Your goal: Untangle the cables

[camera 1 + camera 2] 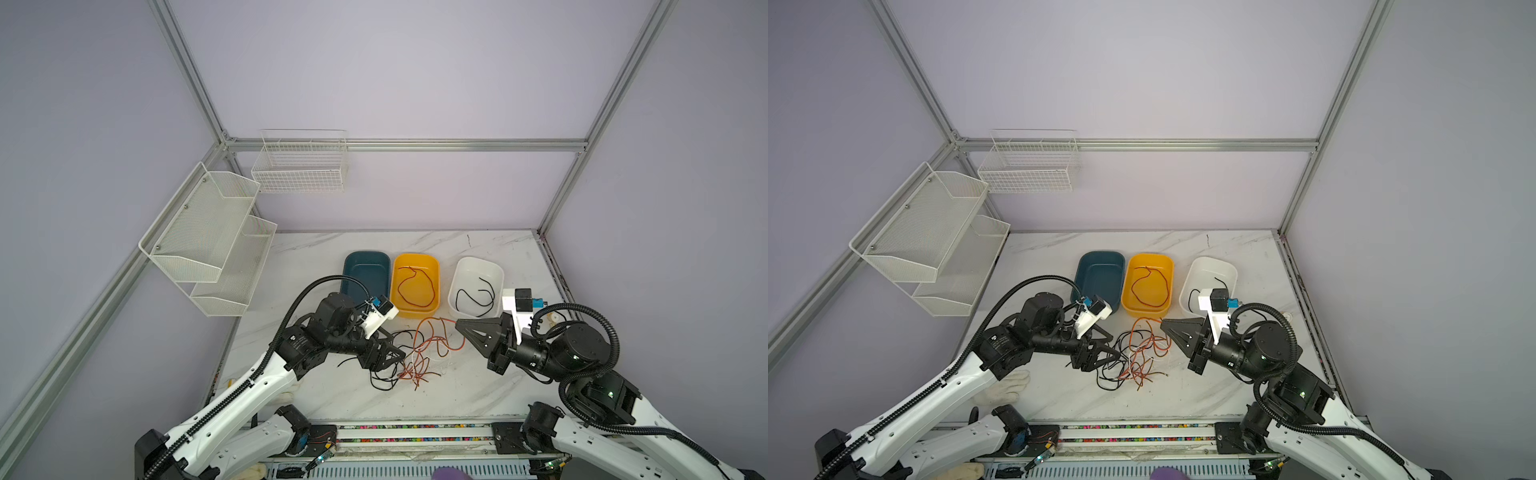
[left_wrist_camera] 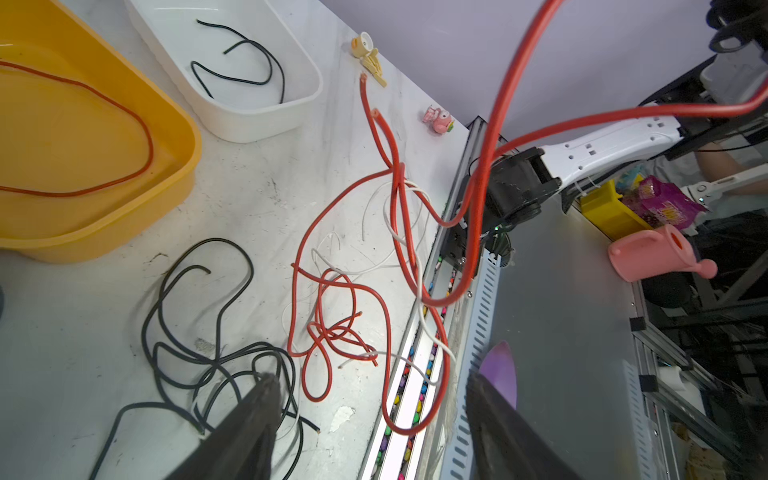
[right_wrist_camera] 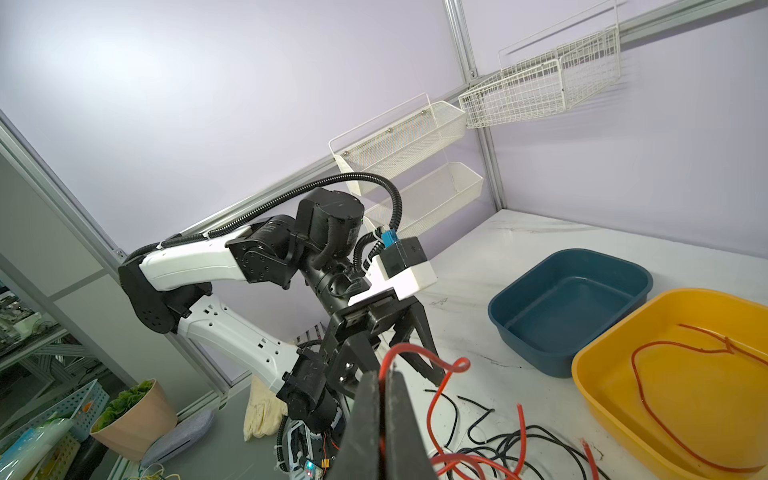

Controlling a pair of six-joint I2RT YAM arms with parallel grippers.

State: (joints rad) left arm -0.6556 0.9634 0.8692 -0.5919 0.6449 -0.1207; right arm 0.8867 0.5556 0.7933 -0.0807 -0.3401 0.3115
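1. The cables [image 1: 415, 353] [image 1: 1142, 353] lie in a loose tangle on the marble table [image 1: 316, 266], just in front of the yellow bin and between the two grippers. We see black strands on the tangle's left side, red-orange loops in the middle and toward the right, and thin white ones threaded among them.
2. One raised red-orange cable [image 3: 457, 367] leaves the heap and climbs to the right gripper [image 1: 458, 323] [image 3: 384, 376], whose jaws are clenched tight on it, with a short loop curling out past the tips.
3. The left gripper [image 1: 397, 349] [image 2: 370, 378] is released, its jaws spread wide with nothing between them. It hangs well above the black strands at the heap's left edge, and no fingertip touches them.
4. Behind the tangle three bins stand in a row. The teal bin [image 1: 365, 266] is on the left. The yellow bin [image 1: 415, 312], in the middle, holds a lone red-orange cable [image 2: 151, 149] laid in a loop. The white bin [image 1: 461, 274], on the right, holds a lone black cable [image 2: 283, 87].
5. Farther out, we see a white mesh shelf [image 1: 208, 232] fixed to the left wall and a wire basket [image 1: 299, 174] on the back wall. A pale glove [image 1: 1007, 388] lies at the table's front-left edge beside the left arm.
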